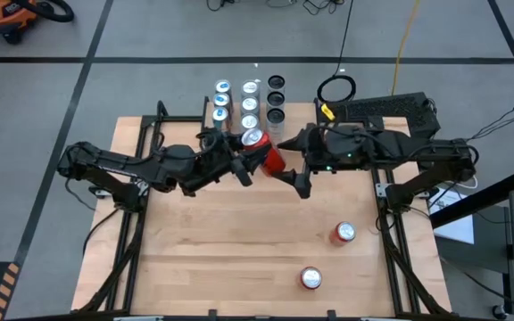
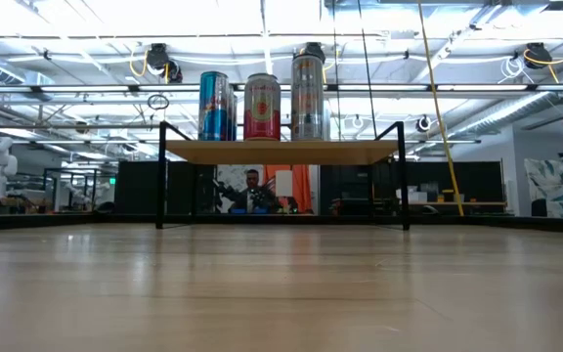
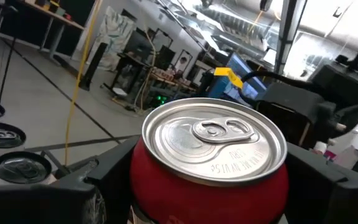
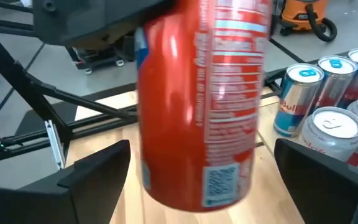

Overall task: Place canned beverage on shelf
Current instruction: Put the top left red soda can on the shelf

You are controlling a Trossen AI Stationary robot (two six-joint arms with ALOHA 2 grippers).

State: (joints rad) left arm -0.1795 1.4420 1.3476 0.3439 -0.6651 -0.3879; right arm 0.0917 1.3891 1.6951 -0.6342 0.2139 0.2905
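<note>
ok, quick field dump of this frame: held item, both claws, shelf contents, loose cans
held item: red can, lifted, gripped by the left claw
left claw: shut on the red can, at the shelf's near edge
right claw: open, just beside the held can, its fingers either side of it in its wrist view, not touching
shelf: holds rows of upright cans; three show in the low view
loose cans: two red cans upright on the table, near the right arm's side
</note>
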